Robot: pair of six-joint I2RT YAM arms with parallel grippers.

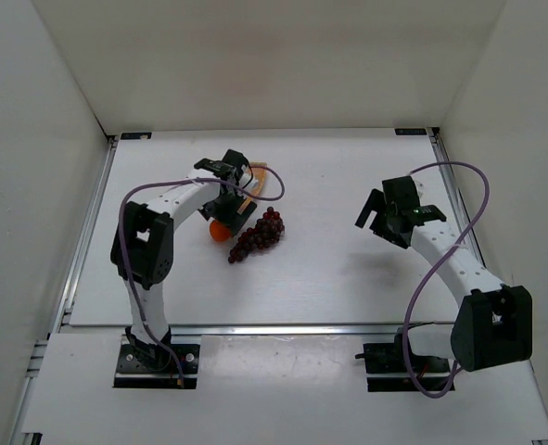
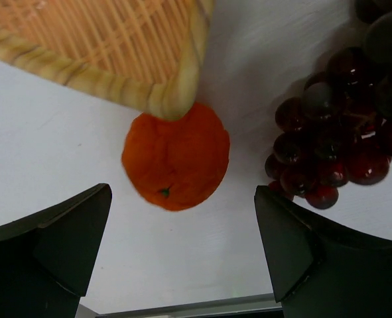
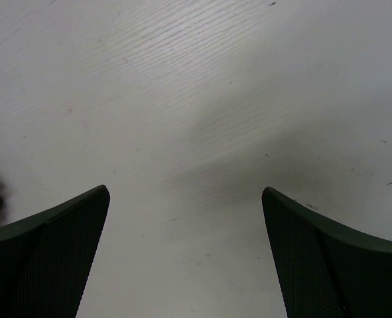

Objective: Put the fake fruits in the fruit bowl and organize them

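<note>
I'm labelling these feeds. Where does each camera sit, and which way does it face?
Top: above and behind the arms, looking down on the table; both arms show.
Left wrist: looks down past its open fingers at orange, grapes, basket corner.
Right wrist: looks down past open fingers at the table.
Shared: top and left wrist both show orange, grapes, basket.

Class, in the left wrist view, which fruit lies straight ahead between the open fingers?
The round orange: it sits centred ahead of the left gripper, at the corner of the basket; the grape bunch lies off to the side.
</note>
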